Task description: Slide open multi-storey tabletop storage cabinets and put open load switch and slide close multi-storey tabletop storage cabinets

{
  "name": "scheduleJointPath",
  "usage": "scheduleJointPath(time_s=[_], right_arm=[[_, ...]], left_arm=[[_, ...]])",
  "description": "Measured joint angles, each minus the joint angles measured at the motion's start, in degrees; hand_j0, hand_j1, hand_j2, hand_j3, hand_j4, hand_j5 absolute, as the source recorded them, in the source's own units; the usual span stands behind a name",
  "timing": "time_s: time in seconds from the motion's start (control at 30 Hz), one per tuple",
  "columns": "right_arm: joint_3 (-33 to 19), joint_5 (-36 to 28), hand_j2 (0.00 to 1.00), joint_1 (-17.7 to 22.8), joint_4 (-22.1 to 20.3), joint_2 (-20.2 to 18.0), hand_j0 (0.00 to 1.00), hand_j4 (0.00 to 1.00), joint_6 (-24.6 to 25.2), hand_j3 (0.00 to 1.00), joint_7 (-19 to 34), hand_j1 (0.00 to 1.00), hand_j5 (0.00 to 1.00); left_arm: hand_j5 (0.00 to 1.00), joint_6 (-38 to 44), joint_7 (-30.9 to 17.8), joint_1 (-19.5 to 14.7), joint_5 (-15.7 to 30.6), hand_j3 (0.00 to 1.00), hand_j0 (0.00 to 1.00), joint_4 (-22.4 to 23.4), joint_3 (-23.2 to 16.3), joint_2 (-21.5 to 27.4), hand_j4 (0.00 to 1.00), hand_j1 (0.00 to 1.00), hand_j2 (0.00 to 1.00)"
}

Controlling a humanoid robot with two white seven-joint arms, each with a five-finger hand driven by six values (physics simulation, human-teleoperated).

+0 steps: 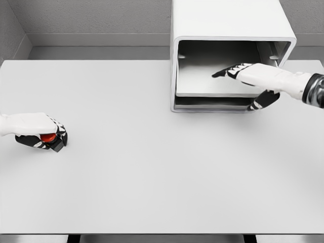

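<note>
Load switch: the load switch (49,137) sat at the far left of the table (152,177), near its left edge and well apart from the cabinet; only a red knob and a dark corner of its body showed.
Left hand: the left hand (40,132) was curled over the switch, fingers wrapped round its sides and gripping it against the tabletop.
Handling of the switch: it looked small, rigid and light, probably a hard plastic body; the smooth faces could slip, so a hold across the dark body seemed safer than one on the red knob.
Cabinet: the white storage cabinet (228,23) stood at the far right of the table, with its drawer (212,83) pulled out toward the near side.
Right hand: the right hand (253,81) was at the drawer's right front, fingers stretched over the tray and thumb below the front lip; whether it pinched the lip could not be told.
Handling of the drawer: it appeared stiff and thin-walled, and likely to slide easily; the front edge was the natural place to hold.
Hidden: most of the switch under the left hand; the lower storey, a dark slot only; the right forearm cut off at the frame's edge.
</note>
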Motion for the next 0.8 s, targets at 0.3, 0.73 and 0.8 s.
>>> scheduleJointPath(time_s=[0.3, 0.73, 0.8], right_arm=[[2.71, 4.61, 1.00, 1.05, -0.04, 0.48, 1.00, 1.00, 0.64, 1.00, -0.20, 1.00, 1.00], [-0.10, 3.03, 1.00, 4.39, -2.60, -3.44, 1.00, 1.00, -3.45, 1.00, -0.13, 1.00, 1.00], [-0.30, 2.98, 1.00, 4.75, -2.64, -3.63, 1.00, 1.00, -3.93, 1.00, -0.13, 1.00, 1.00]], left_arm=[[0.41, 0.02, 0.05, -1.50, 0.12, 0.41, 0.41, -2.78, 0.08, 1.76, 0.41, 0.41, 0.41], [0.41, -0.01, 0.05, -2.37, 0.59, 0.41, 0.41, -4.54, 0.27, 3.09, 0.41, 0.41, 0.41], [0.41, -0.01, 0.05, -2.29, 0.60, 0.41, 0.41, -4.59, 0.34, 3.15, 0.41, 0.41, 0.41]])
